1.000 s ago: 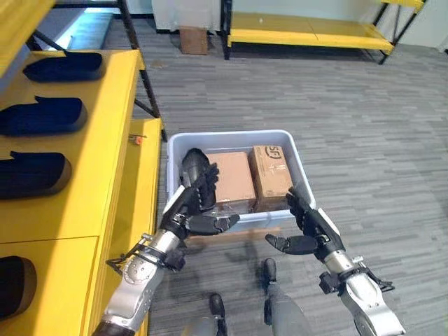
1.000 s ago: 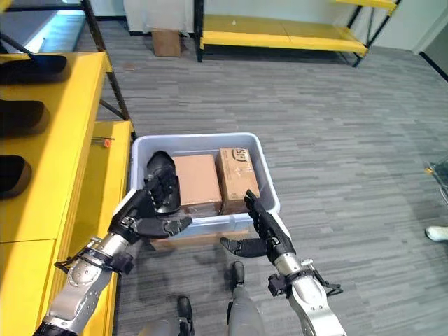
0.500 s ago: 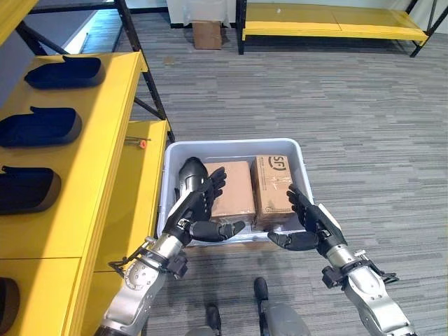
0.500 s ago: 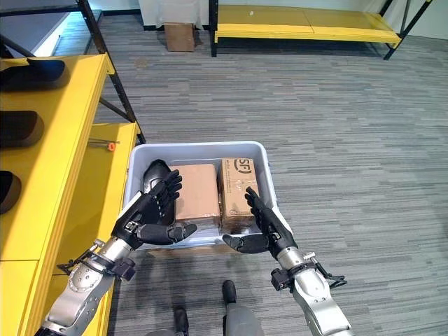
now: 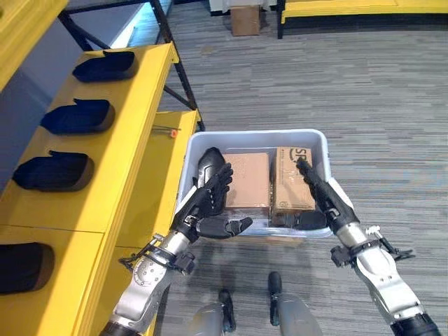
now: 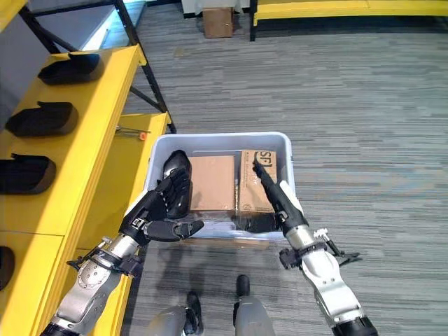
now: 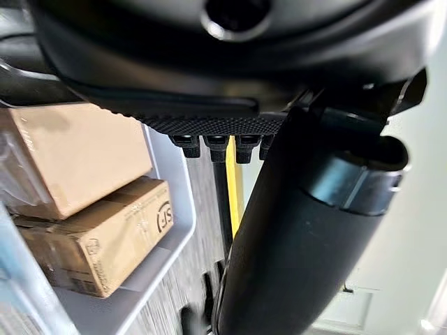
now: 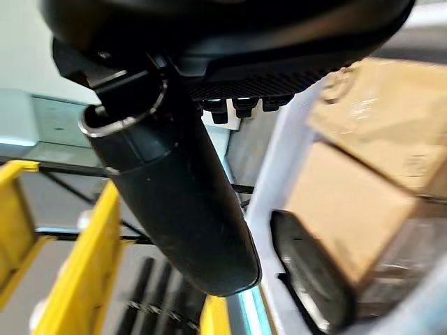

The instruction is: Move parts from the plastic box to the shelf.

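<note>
A pale blue plastic box (image 5: pixel 252 134) stands on the floor beside the yellow shelf (image 5: pixel 133 140). It holds a black moulded part (image 5: pixel 208 159) at its left end and two cardboard cartons (image 5: pixel 248 178) (image 5: pixel 290 185). My left hand (image 5: pixel 208 203) hovers open over the box's front left corner, fingers straight above the black part, thumb out over the front rim. My right hand (image 5: pixel 318 196) is open too, its fingers stretched along the right carton and its thumb down by the front wall. The right wrist view shows the black part (image 8: pixel 314 279) past the cartons (image 8: pixel 349 202).
Several black parts (image 5: pixel 105 65) (image 5: pixel 77 115) (image 5: pixel 52 170) lie in a row on the shelf top. An orange-tipped tool (image 5: pixel 168 131) rests on the lower shelf ledge. A cardboard box (image 5: pixel 245 17) and a low yellow rack (image 5: pixel 364 7) stand far across the carpet.
The camera has shifted. The right hand has moved forward from the front rim of the box; its fingers now reach over the right carton.
</note>
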